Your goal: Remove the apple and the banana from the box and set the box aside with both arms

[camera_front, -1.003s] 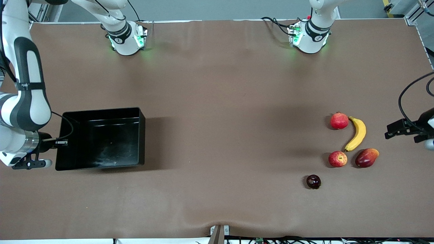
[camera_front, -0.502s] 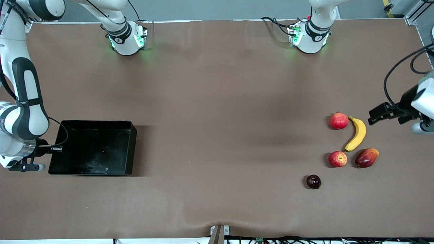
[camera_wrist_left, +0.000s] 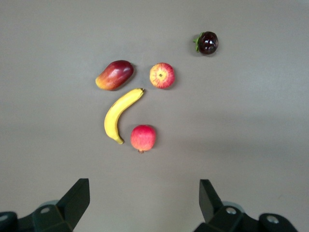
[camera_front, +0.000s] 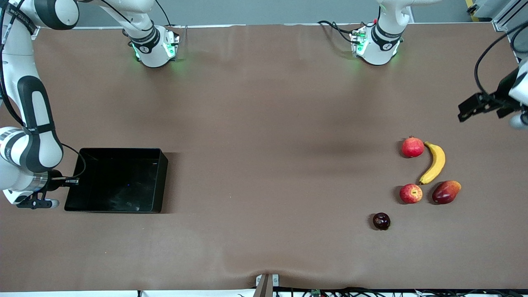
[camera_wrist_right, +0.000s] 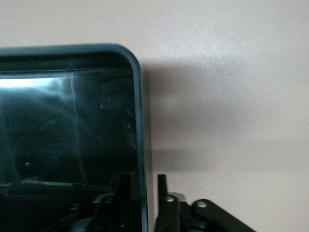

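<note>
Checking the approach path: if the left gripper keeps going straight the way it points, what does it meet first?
Likely the pomegranate, the fruit closest to the open left gripper in its wrist view, with the banana just beside it. Depth is unclear; it may meet bare table first.

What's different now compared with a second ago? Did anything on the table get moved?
The right gripper, now opening at the black box wall, brought it down from a tilted, lifted pose to sit level, a little nearer the front camera. The left gripper, open, swung from beside the mango toward the left arm's base. The banana, apple, pomegranate, mango and plum stayed put.
</note>
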{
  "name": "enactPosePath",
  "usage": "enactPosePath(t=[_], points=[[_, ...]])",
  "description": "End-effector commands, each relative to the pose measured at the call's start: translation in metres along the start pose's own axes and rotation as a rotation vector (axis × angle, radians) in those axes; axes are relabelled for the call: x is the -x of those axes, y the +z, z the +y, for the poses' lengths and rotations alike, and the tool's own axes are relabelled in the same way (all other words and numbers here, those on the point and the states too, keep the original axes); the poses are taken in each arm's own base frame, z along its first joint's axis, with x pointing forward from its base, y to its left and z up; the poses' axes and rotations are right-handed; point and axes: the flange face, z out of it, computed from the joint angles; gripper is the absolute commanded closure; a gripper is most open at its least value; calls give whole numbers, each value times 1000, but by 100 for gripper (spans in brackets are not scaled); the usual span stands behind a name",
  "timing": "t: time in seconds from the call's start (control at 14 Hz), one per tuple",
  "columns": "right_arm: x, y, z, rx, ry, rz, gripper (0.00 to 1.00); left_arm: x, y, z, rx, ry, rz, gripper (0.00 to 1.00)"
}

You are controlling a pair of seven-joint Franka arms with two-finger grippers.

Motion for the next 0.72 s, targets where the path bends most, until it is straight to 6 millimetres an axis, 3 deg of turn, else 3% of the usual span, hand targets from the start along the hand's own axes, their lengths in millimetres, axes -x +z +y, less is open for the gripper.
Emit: enactPosePath(t=[0.0, 0.14, 0.36, 0.65], points=[[-3, -56, -9, -1, -26, 61, 0, 17, -5, -1, 17, -7, -11, 0], [1, -95, -27, 6, -56, 71, 0, 17, -8, 6, 11, 4, -14, 0], [10, -162, -89, 23, -133, 98, 0, 11, -10, 4, 10, 5, -10, 0], [38, -228, -168, 26, -165, 102, 0, 5, -7, 3, 9, 11, -16, 0]])
